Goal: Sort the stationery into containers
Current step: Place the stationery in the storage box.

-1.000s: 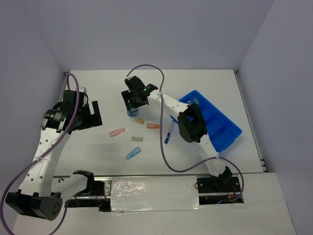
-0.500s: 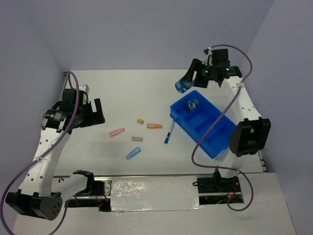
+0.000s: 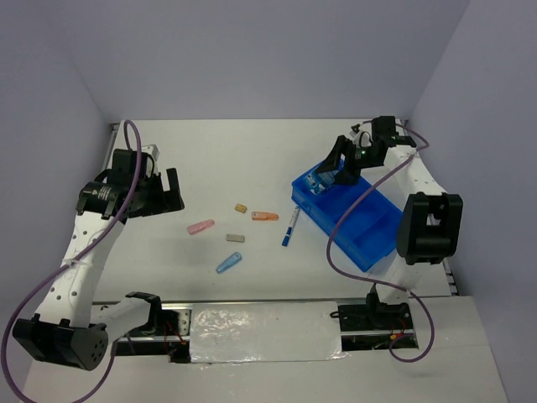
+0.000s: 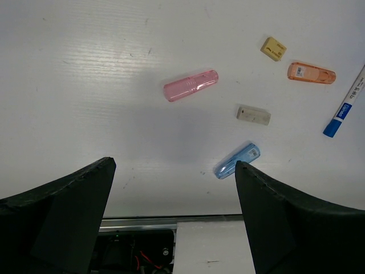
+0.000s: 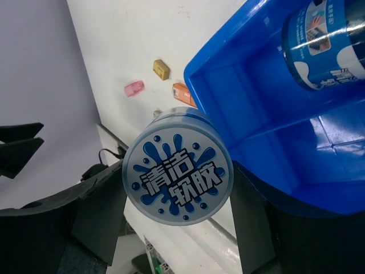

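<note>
- R gripper [image 3: 329,170] is up over the left corner of the blue tray [image 3: 369,242], and the tray sits by the right edge of the tabletop [image 3: 210,151].
- Its jaws are set mid-width and clamped on a round blue jar [image 5: 178,174]. The jar's patterned top faces the wrist cam, w/ one finger [image 5: 94,214] on each side.
- The held jar hangs at the tray's corner rim. We can't tell if it touches the rim.
- A 2nd jar [image 5: 325,43] lies in the tray's end compartment by that corner.
- L gripper [image 4: 174,165] is spread wide w/ nothing in it, above the left part of the tabletop.
- Loose on the mid tabletop, all apart from each other, we see:
- pink piece [image 4: 191,85], nearest the left edge
- tan block [image 4: 274,48] & orange piece [image 4: 311,73], further back
- grey block [image 4: 253,115], in the middle
- light-blue piece [image 4: 237,161], nearest the front edge
- pen [image 4: 345,105], closest to the tray w/ its blue cap toward the front edge
</note>
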Tool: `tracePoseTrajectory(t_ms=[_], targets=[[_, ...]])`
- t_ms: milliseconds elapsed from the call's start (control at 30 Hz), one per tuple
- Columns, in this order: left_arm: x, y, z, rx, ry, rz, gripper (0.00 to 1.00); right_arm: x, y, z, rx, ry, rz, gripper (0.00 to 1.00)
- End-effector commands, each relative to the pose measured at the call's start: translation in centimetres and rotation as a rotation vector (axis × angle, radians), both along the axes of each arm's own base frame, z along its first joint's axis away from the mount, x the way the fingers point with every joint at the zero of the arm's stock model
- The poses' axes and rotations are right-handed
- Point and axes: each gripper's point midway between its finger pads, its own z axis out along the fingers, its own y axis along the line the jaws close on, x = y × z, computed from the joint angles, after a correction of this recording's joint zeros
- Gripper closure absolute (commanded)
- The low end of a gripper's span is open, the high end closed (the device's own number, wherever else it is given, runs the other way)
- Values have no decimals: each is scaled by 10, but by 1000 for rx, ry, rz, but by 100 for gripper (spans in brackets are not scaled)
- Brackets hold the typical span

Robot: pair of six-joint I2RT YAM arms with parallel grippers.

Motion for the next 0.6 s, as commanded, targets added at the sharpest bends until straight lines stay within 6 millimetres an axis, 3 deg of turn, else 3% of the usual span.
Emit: tracePoseTrajectory(t_ms=[0,433,567], targets=[[3,-3,12,-21,-57,-13,1,10,5,8,64,-54,41,67],[-4,0,10,-19,-57,3,1,28,3,-14,52,9,32,57],[-4,-3,13,-36,-65,-3,1,26,1,-21,42,25,33,47]])
